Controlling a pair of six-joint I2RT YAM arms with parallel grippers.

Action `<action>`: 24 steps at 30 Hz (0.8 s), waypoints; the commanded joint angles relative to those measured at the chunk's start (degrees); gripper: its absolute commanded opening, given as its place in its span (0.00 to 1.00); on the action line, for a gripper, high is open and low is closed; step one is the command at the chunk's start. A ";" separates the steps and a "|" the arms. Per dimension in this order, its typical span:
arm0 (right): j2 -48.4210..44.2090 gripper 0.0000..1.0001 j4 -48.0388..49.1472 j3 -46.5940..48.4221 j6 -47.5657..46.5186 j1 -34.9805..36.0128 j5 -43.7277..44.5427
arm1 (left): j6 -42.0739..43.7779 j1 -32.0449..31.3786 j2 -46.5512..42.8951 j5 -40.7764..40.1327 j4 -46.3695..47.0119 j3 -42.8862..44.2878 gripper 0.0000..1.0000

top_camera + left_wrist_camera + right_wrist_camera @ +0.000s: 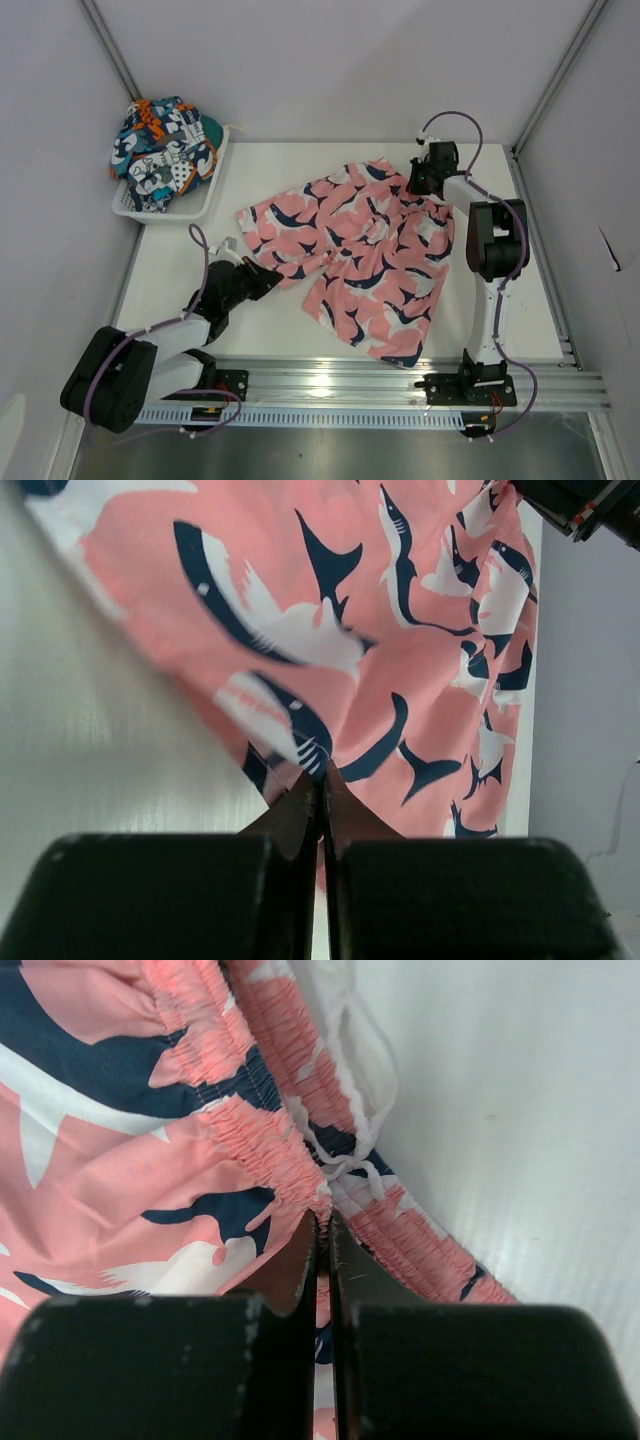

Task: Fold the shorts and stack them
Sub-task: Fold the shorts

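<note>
Left jaws pinch shut on the leg hem of the pink shorts (330, 650); right jaws clamp the waistband beside the drawstring (352, 1165). Two shorts: the pink spread on the counter (170, 280), the patchwork shorts (165, 150) bunched, shape unclear, in one basket (205, 195).

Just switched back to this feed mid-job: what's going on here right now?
Both arms are gripping the pink shark-print shorts, which lie spread out on the table. The left gripper is shut on the edge of one leg. The right gripper is shut on the waistband beside the drawstring. No fold is made yet. The patchwork shorts sit bunched in the white basket at the far left.
</note>
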 commanded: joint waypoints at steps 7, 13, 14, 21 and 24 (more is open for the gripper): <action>-0.76 0.00 1.31 7.41 4.66 -4.04 8.88 | 2.62 0.45 -1.67 -2.55 -0.51 -0.84 0.00; 4.08 0.00 -3.35 14.71 4.13 -4.30 12.92 | 2.97 0.54 -2.45 -4.57 -3.67 -0.14 0.00; 5.13 0.00 -4.05 16.55 4.13 -4.56 12.33 | 3.06 0.54 -2.45 -4.92 -4.63 0.56 0.00; 7.95 0.00 -8.54 20.96 3.51 -4.83 9.60 | 4.20 0.28 2.11 -2.20 -2.45 3.03 0.04; 8.48 0.00 -8.54 21.23 3.43 -4.83 9.69 | 4.64 -2.09 1.50 -2.11 -2.53 3.55 0.26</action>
